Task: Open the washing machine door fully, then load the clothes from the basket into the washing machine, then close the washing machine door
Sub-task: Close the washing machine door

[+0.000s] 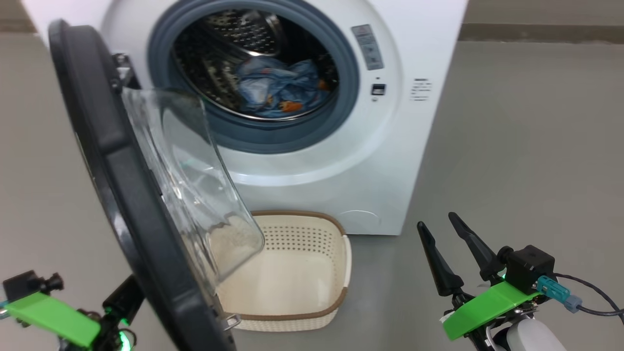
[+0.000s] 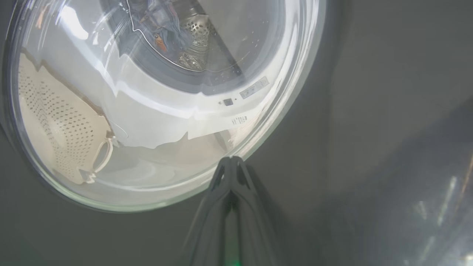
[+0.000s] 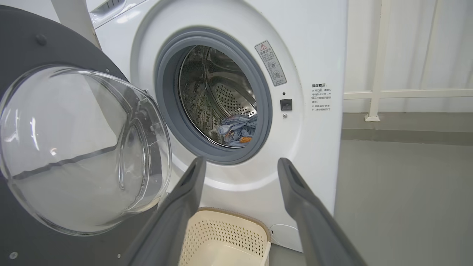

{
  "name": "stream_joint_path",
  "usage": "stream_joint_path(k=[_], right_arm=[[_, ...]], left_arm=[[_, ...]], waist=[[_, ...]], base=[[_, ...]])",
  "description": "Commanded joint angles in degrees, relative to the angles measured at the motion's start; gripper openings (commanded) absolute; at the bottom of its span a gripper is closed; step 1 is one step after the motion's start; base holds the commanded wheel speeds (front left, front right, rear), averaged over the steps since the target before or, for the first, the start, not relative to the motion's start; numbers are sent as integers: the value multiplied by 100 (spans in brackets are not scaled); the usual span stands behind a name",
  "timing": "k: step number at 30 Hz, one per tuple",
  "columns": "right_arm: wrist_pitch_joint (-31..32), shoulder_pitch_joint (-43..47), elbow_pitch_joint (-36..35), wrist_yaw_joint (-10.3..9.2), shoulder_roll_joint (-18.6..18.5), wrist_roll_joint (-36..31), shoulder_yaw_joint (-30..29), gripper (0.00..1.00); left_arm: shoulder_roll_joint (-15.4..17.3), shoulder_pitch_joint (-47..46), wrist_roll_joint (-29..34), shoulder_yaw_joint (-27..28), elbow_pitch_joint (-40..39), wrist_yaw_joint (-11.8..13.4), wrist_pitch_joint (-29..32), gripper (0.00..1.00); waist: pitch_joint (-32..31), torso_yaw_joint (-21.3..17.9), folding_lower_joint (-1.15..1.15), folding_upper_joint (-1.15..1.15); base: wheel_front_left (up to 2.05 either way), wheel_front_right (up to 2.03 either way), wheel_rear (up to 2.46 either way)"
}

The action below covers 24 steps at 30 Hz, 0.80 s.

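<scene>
The white washing machine (image 1: pixel 390 161) stands with its drum exposed, and the light blue clothes (image 1: pixel 278 87) lie inside it. The black door (image 1: pixel 97 136) hangs part open at the left, its clear glass bowl (image 1: pixel 190 185) bulging toward the drum. The cream basket (image 1: pixel 341 263) sits on the floor under the opening with nothing inside. My left gripper (image 2: pixel 231 159) is shut behind the door, tips close to its glossy outer face (image 2: pixel 369 111) at the glass edge; contact cannot be told. My right gripper (image 1: pixel 436 220) is open at the lower right, holding nothing, and points at the washing machine (image 3: pixel 314 37).
Grey floor (image 1: pixel 526 146) spreads wide to the right of the machine. A white rail and wall (image 3: pixel 377 92) stand beyond it in the right wrist view. A cable (image 1: pixel 594 297) trails from my right wrist. The door's swing takes up the space at the left.
</scene>
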Motion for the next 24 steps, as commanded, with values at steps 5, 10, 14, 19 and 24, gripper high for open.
stream_joint_path(k=[5,10,14,19,24], right_arm=[[-27,-29,-170,9,-2,-34,95,100],[-27,-42,-179,9,6,-34,110,100],[-27,-61,-182,9,13,-37,118,100],[-27,-87,-190,9,10,-46,134,100],[-27,-98,-176,9,6,-33,158,100]], left_arm=[[-65,-533,44,-277,-133,-8,-432,0],[-82,-767,105,-530,81,-19,-975,0],[-86,-1027,130,-639,358,-45,-1353,0],[-87,-1410,62,-696,766,-122,-1684,0],[-87,-1595,41,-760,1069,-192,-1842,0]], waist=[[64,-577,0,0],[126,-979,0,0],[180,-1246,0,0],[243,-1413,0,0],[239,-1471,0,0]], base=[[0,0,0],[0,0,0],[0,0,0],[0,0,0],[0,0,0]])
